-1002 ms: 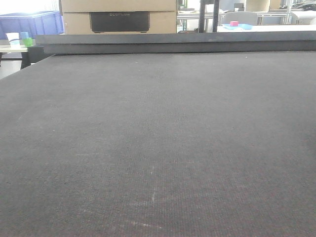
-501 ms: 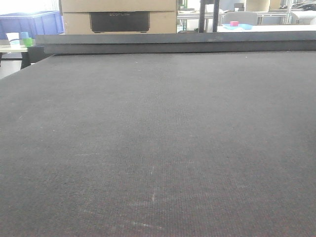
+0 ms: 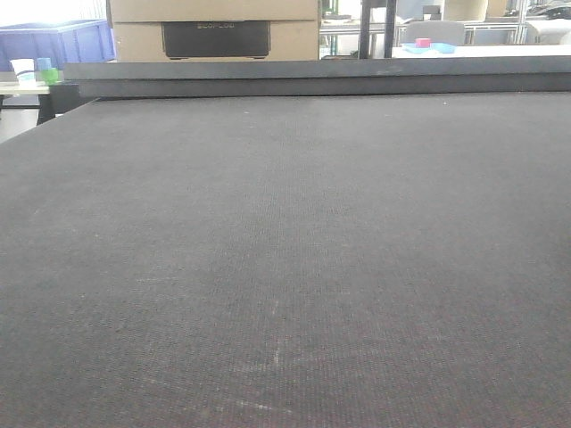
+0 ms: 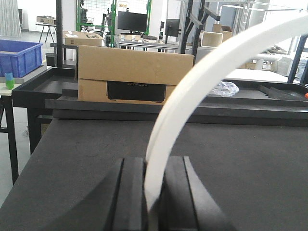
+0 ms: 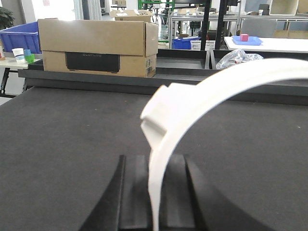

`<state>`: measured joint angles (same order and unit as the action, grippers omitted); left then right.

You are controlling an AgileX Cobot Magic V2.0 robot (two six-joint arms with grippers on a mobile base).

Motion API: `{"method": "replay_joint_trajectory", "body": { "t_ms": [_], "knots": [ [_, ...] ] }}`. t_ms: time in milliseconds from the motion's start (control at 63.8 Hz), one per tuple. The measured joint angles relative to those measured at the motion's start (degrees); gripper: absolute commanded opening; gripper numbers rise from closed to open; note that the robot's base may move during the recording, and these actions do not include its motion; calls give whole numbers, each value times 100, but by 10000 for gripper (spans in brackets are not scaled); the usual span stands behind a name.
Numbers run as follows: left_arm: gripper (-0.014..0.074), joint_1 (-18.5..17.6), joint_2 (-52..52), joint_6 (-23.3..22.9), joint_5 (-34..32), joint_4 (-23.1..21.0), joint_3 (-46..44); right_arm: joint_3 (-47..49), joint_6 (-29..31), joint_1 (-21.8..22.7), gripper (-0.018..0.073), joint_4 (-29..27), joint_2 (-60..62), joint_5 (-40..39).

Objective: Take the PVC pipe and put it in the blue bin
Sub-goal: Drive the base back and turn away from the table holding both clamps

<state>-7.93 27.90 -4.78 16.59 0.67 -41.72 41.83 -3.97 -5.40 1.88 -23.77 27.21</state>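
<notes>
The grab looks done and the carry is what's in hand. The left hand [image 4: 155, 163] has its jaws closed tight on a white pipe [image 4: 202, 79], which rises from between them and arcs up and off to the right. The right hand [image 5: 155, 161] is clamped the same way on a white pipe [image 5: 240, 77] that bears a stepped fitting just above the jaws. (I can't tell whether that's one long bent pipe held at two places or two separate ones.) Either way the pipe is up off the worktop [image 3: 285, 267], and in the front view neither pipe nor arms show at all.

The bin [image 4: 17, 55] stands well away, off the far left corner of the worktop, left of the cardboard box [image 4: 130, 72]. It shows in the front view too [image 3: 71, 43].

I'd judge the next move to be a long swing out to the far left, keeping the grip firm the whole way. The curved length will need to clear the box and the worktop's raised edge. The jaws should part only once the pipe hangs over the bin's mouth.
</notes>
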Motion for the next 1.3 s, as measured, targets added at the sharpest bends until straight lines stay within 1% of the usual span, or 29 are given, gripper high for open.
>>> {"method": "replay_joint_trajectory", "body": {
  "t_ms": [1300],
  "knots": [
    [-111, 0, 0, 0, 0, 0, 0, 0, 10, 0, -162, 0, 0, 10]
  ]
}}
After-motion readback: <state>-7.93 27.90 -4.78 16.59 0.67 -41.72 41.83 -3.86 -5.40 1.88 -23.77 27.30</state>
